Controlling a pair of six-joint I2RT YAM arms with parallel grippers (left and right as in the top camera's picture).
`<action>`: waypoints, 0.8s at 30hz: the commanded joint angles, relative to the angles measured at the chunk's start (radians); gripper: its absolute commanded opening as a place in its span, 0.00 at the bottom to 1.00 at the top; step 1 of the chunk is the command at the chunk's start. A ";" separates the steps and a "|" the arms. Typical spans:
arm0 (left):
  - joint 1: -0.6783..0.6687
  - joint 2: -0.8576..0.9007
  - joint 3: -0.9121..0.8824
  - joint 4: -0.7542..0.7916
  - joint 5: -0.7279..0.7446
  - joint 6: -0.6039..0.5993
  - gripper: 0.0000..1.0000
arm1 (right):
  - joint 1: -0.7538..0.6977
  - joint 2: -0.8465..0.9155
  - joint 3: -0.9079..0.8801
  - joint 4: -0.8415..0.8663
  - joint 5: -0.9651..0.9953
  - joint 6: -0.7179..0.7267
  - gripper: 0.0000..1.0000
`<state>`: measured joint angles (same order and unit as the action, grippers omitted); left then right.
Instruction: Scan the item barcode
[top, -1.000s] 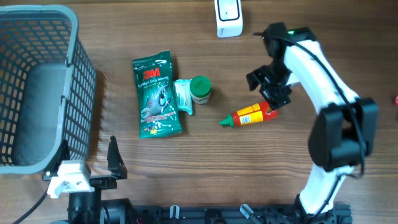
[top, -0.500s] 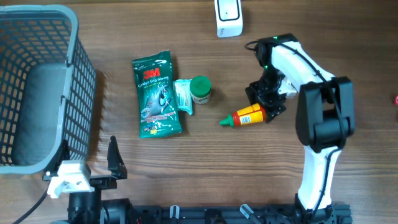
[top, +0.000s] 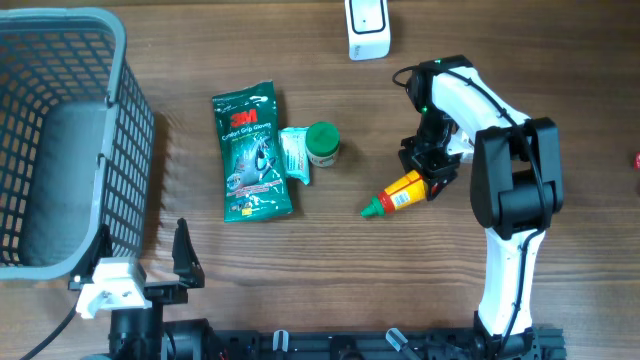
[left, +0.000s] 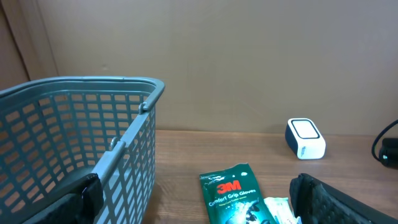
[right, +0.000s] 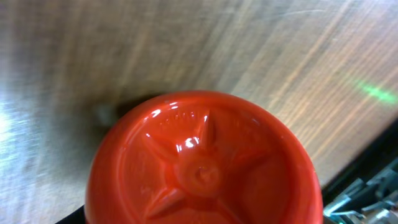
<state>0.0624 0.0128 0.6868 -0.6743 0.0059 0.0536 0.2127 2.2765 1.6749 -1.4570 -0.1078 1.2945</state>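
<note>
The right gripper (top: 431, 170) is at the red base end of the bottle (top: 407, 188), a jaw on either side. The jaws already pinch it. The arm hides them from above, and the bottle's red bottom fills the wrist view.

Taking it by the base looks deliberate. It leaves the yellow label (top: 396, 194), the likely place for a barcode, uncovered for the scan.

The bottle lies on its side on the table (top: 330, 260), right of centre. It is tilted, with its green cap (top: 372, 208) pointing toward the near left.

The scanner (top: 367, 28) stands at the far edge, well apart, so the bottle needs lifting and carrying there with the label turned to face it.

A gloves pack (top: 250, 150), a jar (top: 322, 143) and a sachet (top: 295, 155) lie to the left, clear of the bottle, so nothing crowds the grasp.

The left gripper (left: 193, 190) is spread wide and empty, high at the near left beside the basket (top: 120, 60), out of the way.
</note>
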 joint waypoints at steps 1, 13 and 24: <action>0.008 -0.008 -0.003 0.003 -0.003 -0.010 1.00 | -0.008 0.031 -0.016 -0.026 -0.024 -0.020 0.55; 0.008 -0.008 -0.003 0.003 -0.003 -0.010 1.00 | -0.006 -0.550 -0.016 0.049 -0.046 0.092 0.56; 0.008 -0.008 -0.003 0.003 -0.003 -0.010 1.00 | 0.135 -0.621 -0.066 -0.097 -0.148 0.119 0.56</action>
<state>0.0624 0.0128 0.6868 -0.6743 0.0059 0.0536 0.2966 1.6554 1.6272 -1.5490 -0.2024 1.3914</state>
